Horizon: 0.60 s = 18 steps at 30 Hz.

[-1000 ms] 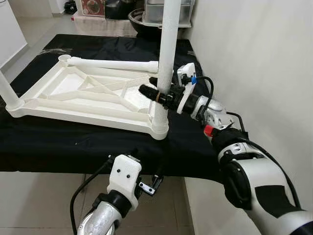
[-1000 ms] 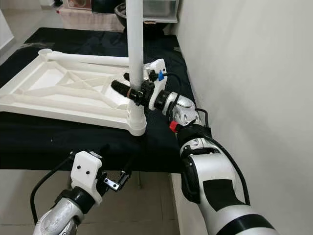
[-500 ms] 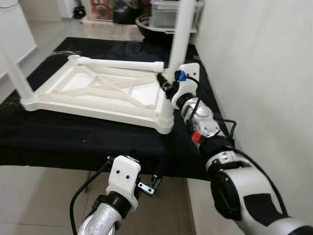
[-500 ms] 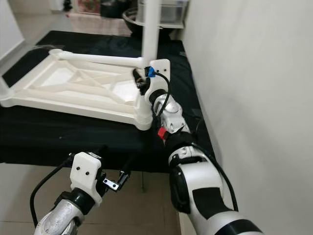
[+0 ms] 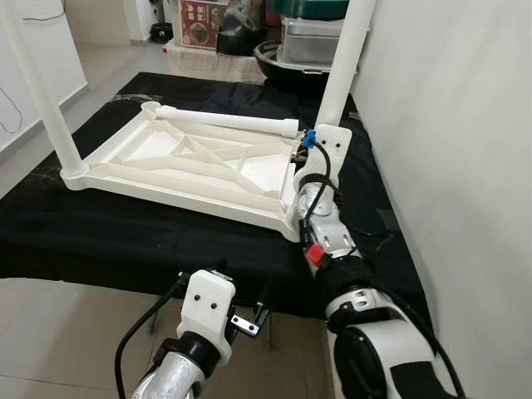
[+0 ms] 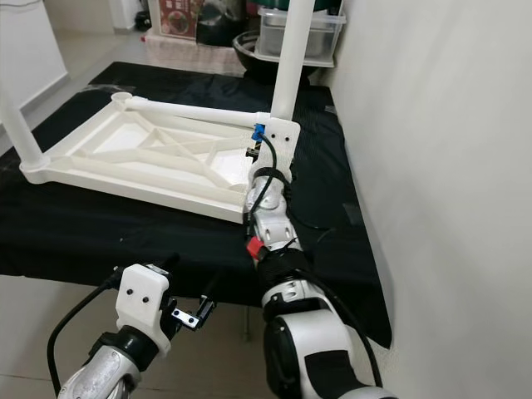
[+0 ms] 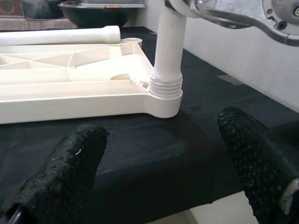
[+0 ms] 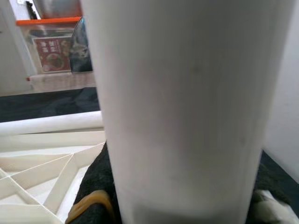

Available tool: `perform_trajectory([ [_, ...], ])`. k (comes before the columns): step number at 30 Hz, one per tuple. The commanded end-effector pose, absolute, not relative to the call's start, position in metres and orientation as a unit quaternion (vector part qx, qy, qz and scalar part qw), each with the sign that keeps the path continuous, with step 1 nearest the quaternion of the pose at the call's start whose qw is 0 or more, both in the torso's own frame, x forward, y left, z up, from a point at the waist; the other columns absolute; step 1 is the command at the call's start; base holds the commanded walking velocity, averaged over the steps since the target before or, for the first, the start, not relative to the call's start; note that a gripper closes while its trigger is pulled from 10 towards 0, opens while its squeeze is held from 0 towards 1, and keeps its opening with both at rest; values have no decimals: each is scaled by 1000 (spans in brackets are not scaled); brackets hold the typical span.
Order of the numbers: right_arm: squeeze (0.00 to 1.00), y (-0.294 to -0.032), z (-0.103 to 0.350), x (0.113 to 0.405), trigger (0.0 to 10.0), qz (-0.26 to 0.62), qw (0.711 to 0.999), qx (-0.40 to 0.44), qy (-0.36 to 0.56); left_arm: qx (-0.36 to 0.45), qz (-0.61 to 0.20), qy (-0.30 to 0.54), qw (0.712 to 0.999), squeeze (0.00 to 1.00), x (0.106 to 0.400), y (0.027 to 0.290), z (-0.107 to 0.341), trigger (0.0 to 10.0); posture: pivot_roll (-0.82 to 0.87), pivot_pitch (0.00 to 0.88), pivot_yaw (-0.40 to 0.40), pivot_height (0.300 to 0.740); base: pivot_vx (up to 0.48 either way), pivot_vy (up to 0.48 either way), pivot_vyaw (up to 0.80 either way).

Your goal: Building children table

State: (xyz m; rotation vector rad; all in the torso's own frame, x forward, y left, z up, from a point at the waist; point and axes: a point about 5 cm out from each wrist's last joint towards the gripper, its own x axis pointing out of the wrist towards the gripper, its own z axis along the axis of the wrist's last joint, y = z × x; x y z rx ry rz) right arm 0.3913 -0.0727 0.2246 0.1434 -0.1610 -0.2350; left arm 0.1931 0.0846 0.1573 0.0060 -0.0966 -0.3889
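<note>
The bench is covered by a black cloth. On the cloth an upturned white tabletop is laid flat, with a loose white leg laid along its far edge.

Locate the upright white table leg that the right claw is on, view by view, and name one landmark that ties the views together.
Left eye view: upright leg, upper middle, above the right claw.
Right eye view: it rises at upper middle.
Left wrist view: it stands screwed into the tabletop's corner socket.
Right wrist view: it is close up, central.
Shared landmark: the loose leg lying on the upturned tabletop.
</note>
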Motion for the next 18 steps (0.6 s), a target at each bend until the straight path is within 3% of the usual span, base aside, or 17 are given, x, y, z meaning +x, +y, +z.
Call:
perform_trajectory([
  [1,0,-74,199,388,10000,-114,989,82,-44,6,-191,-45,981,0,194,84,155,10000,105,104,-89,740,0,0,0],
  [3,0,-73,201,387,10000,-108,989,80,-55,6,-191,-45,981,0,194,84,155,10000,105,104,-89,740,0,0,0],
  [4,1000,-76,204,387,10000,-89,990,82,-74,6,-191,-45,981,0,194,84,155,10000,102,104,-91,740,0,0,0],
  [8,1000,-85,206,388,10000,-61,991,74,-94,4,-192,-44,980,0,193,83,155,10000,103,103,-90,740,0,0,0],
  [9,0,-91,206,391,10000,-30,992,77,-92,4,-192,-44,980,0,194,83,155,10000,103,103,-92,740,0,0,0],
  [12,0,-97,206,395,10000,43,992,81,-88,4,-192,-44,980,0,194,83,155,10000,104,103,-92,740,0,0,0],
  [15,0,-111,205,398,10000,180,975,110,-77,4,-192,-45,980,0,194,83,155,10000,101,102,-91,740,0,0,0],
  [18,0,-115,206,398,10000,207,967,127,-76,4,-193,-46,980,0,194,83,155,10000,103,101,-91,740,0,0,0],
])
